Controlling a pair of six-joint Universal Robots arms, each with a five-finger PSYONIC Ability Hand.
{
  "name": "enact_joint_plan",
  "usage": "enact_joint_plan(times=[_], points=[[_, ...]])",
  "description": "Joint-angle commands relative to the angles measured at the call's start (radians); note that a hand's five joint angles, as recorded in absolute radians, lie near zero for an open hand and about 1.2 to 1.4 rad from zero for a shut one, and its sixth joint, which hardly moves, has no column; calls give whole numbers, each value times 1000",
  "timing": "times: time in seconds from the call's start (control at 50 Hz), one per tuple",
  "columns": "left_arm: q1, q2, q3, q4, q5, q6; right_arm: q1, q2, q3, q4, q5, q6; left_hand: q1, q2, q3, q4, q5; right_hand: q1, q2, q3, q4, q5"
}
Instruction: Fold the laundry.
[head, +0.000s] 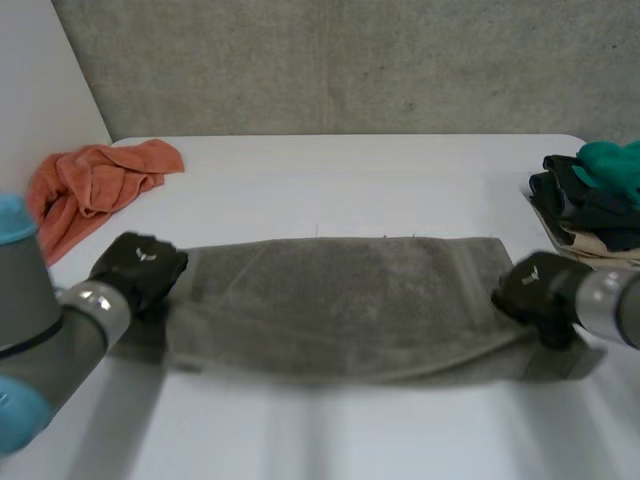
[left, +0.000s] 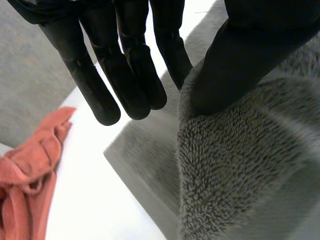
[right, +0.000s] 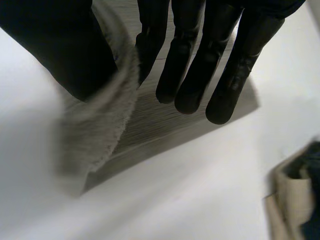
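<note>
left hand (head: 140, 268) + right hand (head: 535, 288) pinch grey towel (head: 340, 300) ends | orange cloth (head: 95, 185) left | clothes pile (head: 595, 205) right

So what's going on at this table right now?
The robot is folding a grey terry towel spread across the white table. Its left hand pinches one short end, its right hand the other. A crumpled orange cloth and a pile of dark and teal clothes lie at the table's sides.

Clothes pile (head: 590, 205) cut off at edge; grey towel (head: 340, 300) near edge blurred.
</note>
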Motion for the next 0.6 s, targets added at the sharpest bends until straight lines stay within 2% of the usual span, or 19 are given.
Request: enact_joint_plan(times=[0.02, 0.04, 0.1, 0.12, 0.18, 0.2, 0.24, 0.38, 0.5, 0.6], points=[[-17, -202, 449, 148, 0, 32, 109, 149, -431, -249, 160, 146, 254, 196, 202, 196, 249, 331, 219, 212, 207, 239], [-17, -217, 550, 193, 0, 36, 118, 152, -498, -350, 166, 161, 254, 196, 202, 196, 249, 331, 219, 212, 207, 239], [-13, -228, 673, 298, 0, 25, 124, 146, -557, -542, 171, 195, 254, 196, 202, 196, 249, 331, 219, 212, 207, 239], [-7, -224, 725, 386, -4, 20, 124, 129, -559, -679, 180, 218, 254, 196, 202, 196, 249, 331, 219, 212, 207, 239], [-13, -219, 741, 503, -6, 5, 126, 68, -536, -876, 214, 232, 254, 196, 202, 196, 249, 331, 219, 212, 207, 239], [-13, -210, 734, 564, -7, -10, 126, 54, -524, -897, 218, 230, 254, 196, 202, 196, 249, 331, 219, 212, 207, 239], [-13, -197, 720, 579, -4, -26, 129, 14, -478, -903, 220, 233, 254, 196, 202, 196, 249, 331, 219, 212, 207, 239], [34, -82, 442, 467, 6, -168, 140, -24, -252, -882, 196, 241, 254, 196, 202, 196, 249, 331, 219, 212, 207, 239], [40, -65, 228, 416, 28, -188, 132, -23, -12, -854, 156, 243, 254, 196, 202, 196, 249, 331, 219, 212, 207, 239], [45, -102, 88, 406, 66, -173, 121, 8, 105, -826, 137, 250, 254, 196, 202, 196, 249, 331, 219, 212, 207, 239]])
